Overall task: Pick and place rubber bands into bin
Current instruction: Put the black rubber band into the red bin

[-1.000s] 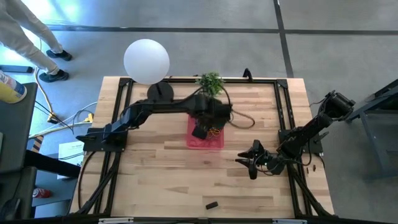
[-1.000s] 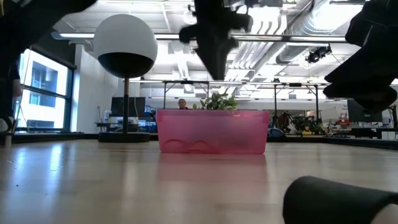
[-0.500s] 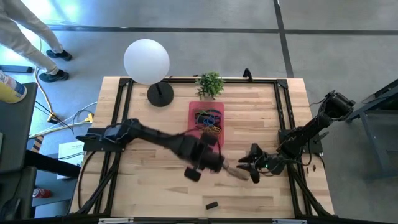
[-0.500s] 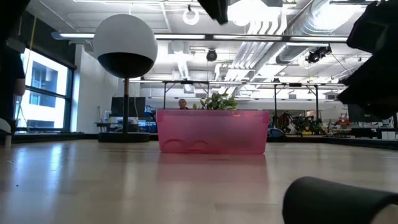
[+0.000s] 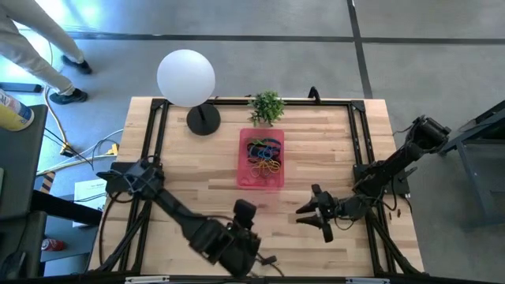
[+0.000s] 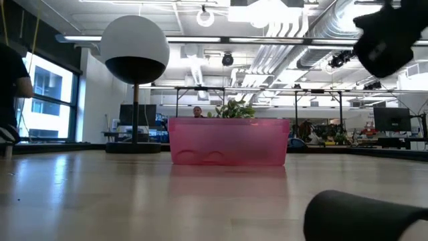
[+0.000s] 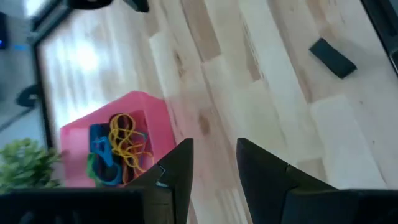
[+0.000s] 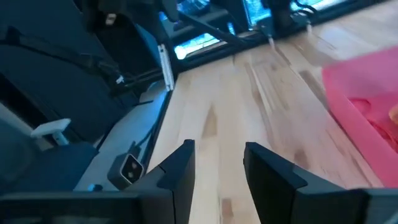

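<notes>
The left gripper [image 5: 251,254] hangs over the table's near edge, fingers [image 7: 177,171] parted by a narrow gap, holding nothing. At the middle, toward the far edge, the shallow translucent pink-red plastic bin [image 5: 245,178] contains a tangle of thin blue, yellow, orange and red rubber bands [image 5: 263,156]. No loose bands show on the light wooden plank table [image 5: 189,177], so the job looks nearly finished, though thin bands could escape notice. The right gripper [image 5: 313,213] moves a little right of the table's middle, narrowly parted and empty. Beyond the table lies an open workshop with ceiling lights and ducts.

White globe lamp [image 5: 186,76], potted plant [image 5: 267,106], black block [image 7: 333,57].
</notes>
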